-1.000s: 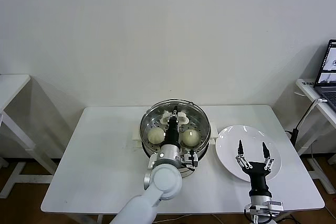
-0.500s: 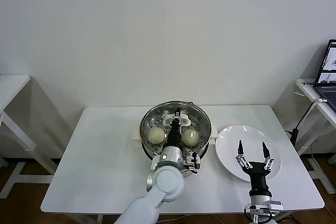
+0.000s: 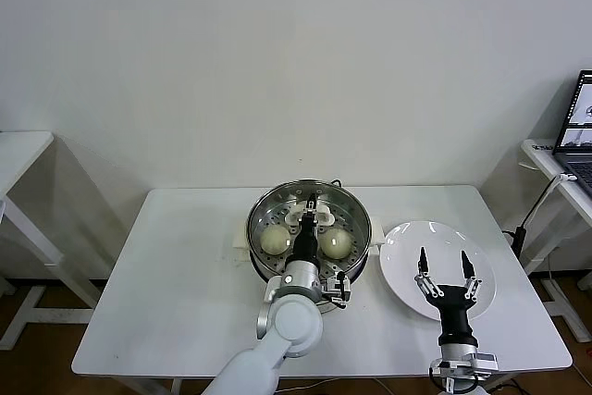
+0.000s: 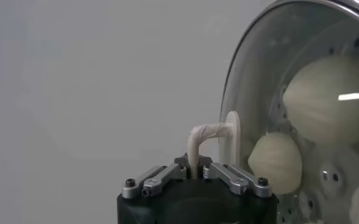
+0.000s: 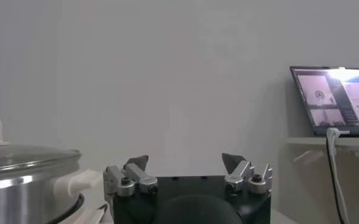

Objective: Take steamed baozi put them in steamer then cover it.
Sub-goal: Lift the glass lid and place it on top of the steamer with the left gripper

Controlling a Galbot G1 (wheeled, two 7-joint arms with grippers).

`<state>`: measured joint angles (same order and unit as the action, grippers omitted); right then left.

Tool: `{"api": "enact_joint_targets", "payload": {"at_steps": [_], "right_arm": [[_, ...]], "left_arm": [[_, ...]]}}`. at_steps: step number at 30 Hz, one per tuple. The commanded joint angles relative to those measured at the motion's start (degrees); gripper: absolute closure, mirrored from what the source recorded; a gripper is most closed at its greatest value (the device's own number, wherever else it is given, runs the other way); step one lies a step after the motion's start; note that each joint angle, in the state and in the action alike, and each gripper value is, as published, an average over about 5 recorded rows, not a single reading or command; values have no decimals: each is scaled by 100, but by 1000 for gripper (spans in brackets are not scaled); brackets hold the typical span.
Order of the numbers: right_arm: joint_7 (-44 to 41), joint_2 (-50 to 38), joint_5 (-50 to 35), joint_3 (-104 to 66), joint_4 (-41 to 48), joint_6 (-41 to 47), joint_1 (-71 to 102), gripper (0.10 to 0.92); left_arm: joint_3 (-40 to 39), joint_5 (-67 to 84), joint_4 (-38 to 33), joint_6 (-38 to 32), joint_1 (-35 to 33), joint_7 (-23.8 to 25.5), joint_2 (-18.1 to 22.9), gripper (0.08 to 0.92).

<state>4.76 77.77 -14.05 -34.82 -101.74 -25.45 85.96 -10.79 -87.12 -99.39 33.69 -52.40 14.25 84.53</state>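
Note:
The steamer stands mid-table with the clear glass cover lying over it. Two cream-white baozi show through the glass on either side of my arm. My left gripper is shut on the cover's white handle. In the left wrist view the gripper clamps the handle against the cover, with three baozi showing behind the glass. My right gripper is open and empty above the white plate; it also shows in the right wrist view.
The white table has bare room left of the steamer. A laptop sits on a side table at the right and shows in the right wrist view. Another white table stands at the far left.
My left arm has shifted slightly to the right, with the cover's handle still in its gripper. The right arm has not moved.

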Motion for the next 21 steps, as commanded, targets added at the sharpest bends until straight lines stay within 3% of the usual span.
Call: {"api": "enact_joint_targets", "payload": {"at_steps": [1,8,14,21], "right_arm": [[0,6,13,12,-4,2,-4,203],[-3,-10,11,8,17,-9,-8,203],[-4,-33,3,11,62,-30,-33,203],[-2,-84,-5,37,155,-50,-120,203]], "left_arm": [[25,17,-3,-43,-22,2,1,807],[101,81,-84,-140,-52,-116,-35,781],[90,121,-626,-137,-305,-167,-326,619],[134,262,-1862,-110,-1049,-209,-1072,420]]}}
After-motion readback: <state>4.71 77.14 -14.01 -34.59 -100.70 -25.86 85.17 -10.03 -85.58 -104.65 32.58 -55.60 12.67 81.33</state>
